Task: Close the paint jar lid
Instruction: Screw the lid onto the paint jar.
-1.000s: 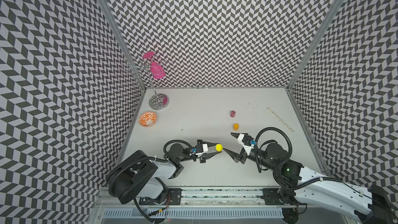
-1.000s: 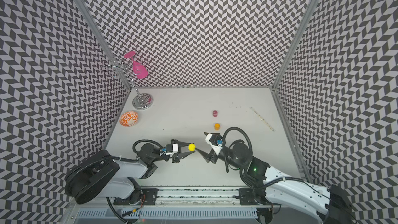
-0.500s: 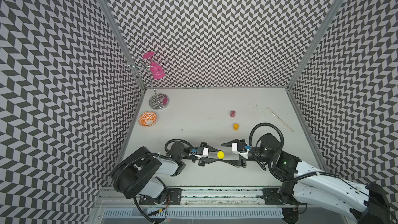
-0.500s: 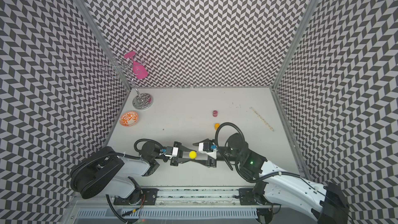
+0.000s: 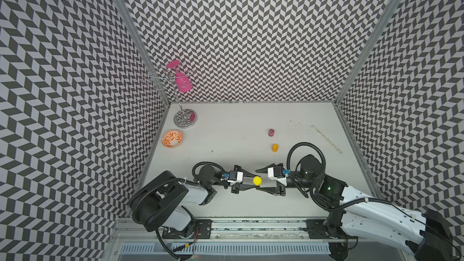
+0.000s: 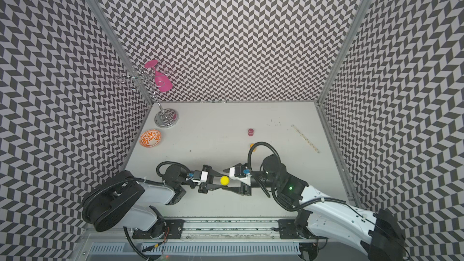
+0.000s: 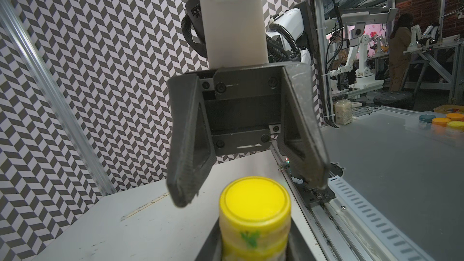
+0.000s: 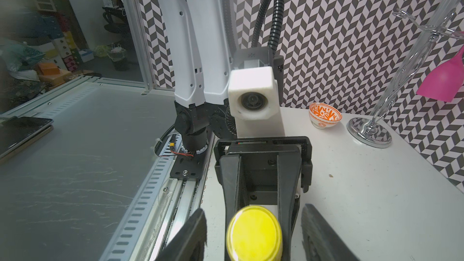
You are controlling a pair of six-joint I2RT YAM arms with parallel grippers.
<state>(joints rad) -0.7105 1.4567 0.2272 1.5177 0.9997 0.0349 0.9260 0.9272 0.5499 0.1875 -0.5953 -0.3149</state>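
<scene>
Evidently the step in hand is getting a grasp on the lid. The left claw [image 5: 251,182] is clenched on the body of the paint jar [image 7: 253,242], holding it upright near the front edge of the counter [image 5: 251,209]. The right claw [image 5: 258,180] stands released, its jaws flanking the yellow lid [image 7: 254,200] without touching it. Next, I judge, those jaws must close squarely on the lid's rim and twist. Whether the lid is already threaded or merely resting cannot be made out, but the jar's base is clear of the counter.
</scene>
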